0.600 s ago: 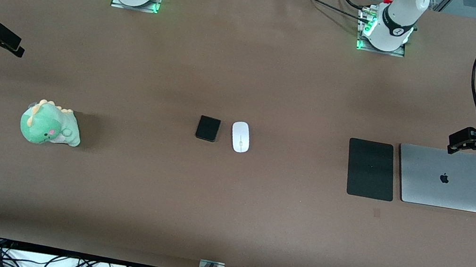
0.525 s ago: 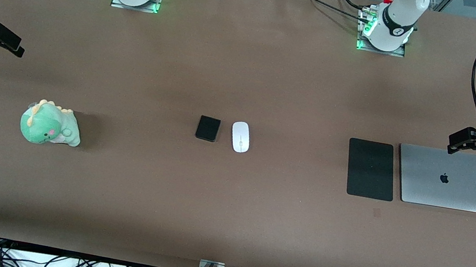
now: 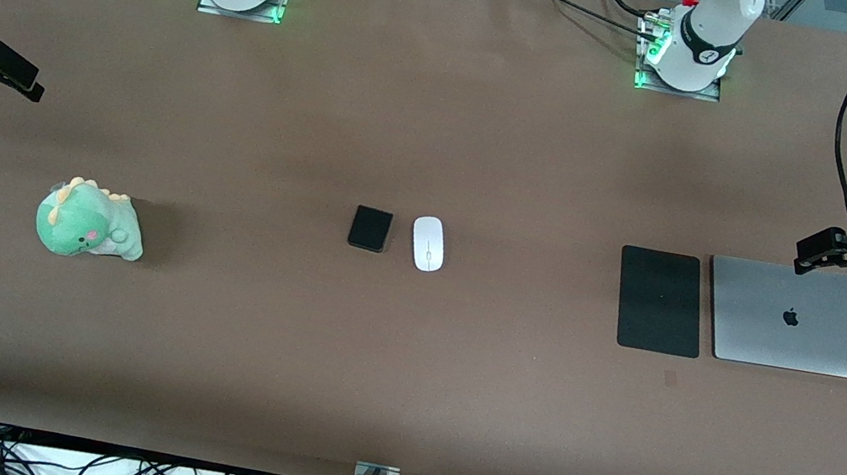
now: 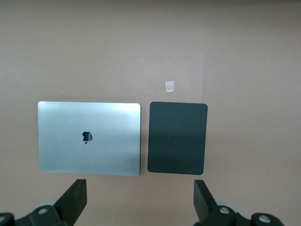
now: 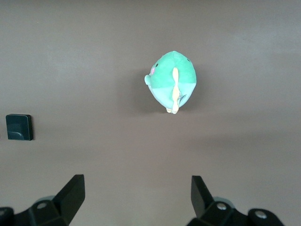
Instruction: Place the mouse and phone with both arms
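Observation:
The white mouse (image 3: 428, 243) lies at the table's middle, with the black phone (image 3: 370, 228) beside it toward the right arm's end. The phone also shows in the right wrist view (image 5: 19, 126). My left gripper (image 3: 812, 251) hangs open and empty over bare table at the left arm's end, by the laptop's edge; its jaws stand wide apart in the left wrist view (image 4: 139, 202). My right gripper (image 3: 12, 73) hangs open and empty over bare table at the right arm's end, also seen in the right wrist view (image 5: 136, 195). Both are far from the mouse and phone.
A closed silver laptop (image 3: 790, 318) and a thin matte black pad (image 3: 661, 301) lie side by side toward the left arm's end; both show in the left wrist view (image 4: 89, 137), (image 4: 178, 137). A green plush dinosaur (image 3: 89, 221) sits toward the right arm's end.
My left gripper has stayed in place. The right gripper, mouse and phone have not moved.

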Controlling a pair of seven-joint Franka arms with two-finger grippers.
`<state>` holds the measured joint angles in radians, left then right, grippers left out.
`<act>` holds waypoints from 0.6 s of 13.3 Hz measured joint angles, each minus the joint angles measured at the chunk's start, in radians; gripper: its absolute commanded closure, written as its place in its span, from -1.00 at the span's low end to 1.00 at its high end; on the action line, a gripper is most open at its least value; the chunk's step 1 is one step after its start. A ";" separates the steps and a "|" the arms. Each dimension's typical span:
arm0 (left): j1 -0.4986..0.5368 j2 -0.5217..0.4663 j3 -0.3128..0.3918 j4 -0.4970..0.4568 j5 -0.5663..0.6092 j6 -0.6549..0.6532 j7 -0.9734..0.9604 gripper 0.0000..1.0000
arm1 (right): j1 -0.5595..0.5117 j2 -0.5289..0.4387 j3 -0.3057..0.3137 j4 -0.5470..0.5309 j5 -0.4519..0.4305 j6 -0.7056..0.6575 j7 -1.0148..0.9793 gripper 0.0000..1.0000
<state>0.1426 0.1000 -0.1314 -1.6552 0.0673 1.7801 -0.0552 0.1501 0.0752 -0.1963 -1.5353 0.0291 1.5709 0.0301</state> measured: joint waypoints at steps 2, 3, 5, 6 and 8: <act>-0.001 0.000 -0.001 0.000 0.000 0.000 -0.003 -1.00 | 0.000 0.000 0.000 0.000 0.000 -0.001 0.000 -1.00; -0.001 0.000 -0.001 0.000 0.000 0.000 -0.006 -1.00 | 0.000 0.001 0.000 0.000 0.000 -0.003 0.000 -1.00; -0.001 0.000 -0.001 0.000 0.000 0.000 -0.012 -1.00 | 0.000 0.002 0.000 0.000 0.000 -0.014 0.000 -1.00; -0.001 0.000 -0.002 0.000 0.000 0.000 -0.013 -1.00 | 0.000 0.003 0.000 0.000 0.000 -0.017 0.000 -1.00; -0.001 0.000 -0.003 0.000 0.000 0.000 -0.015 -1.00 | 0.000 0.004 0.000 0.000 0.000 -0.019 0.000 -1.00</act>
<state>0.1418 0.1000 -0.1346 -1.6552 0.0673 1.7801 -0.0701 0.1501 0.0790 -0.1963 -1.5354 0.0291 1.5517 0.0301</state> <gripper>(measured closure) 0.000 0.000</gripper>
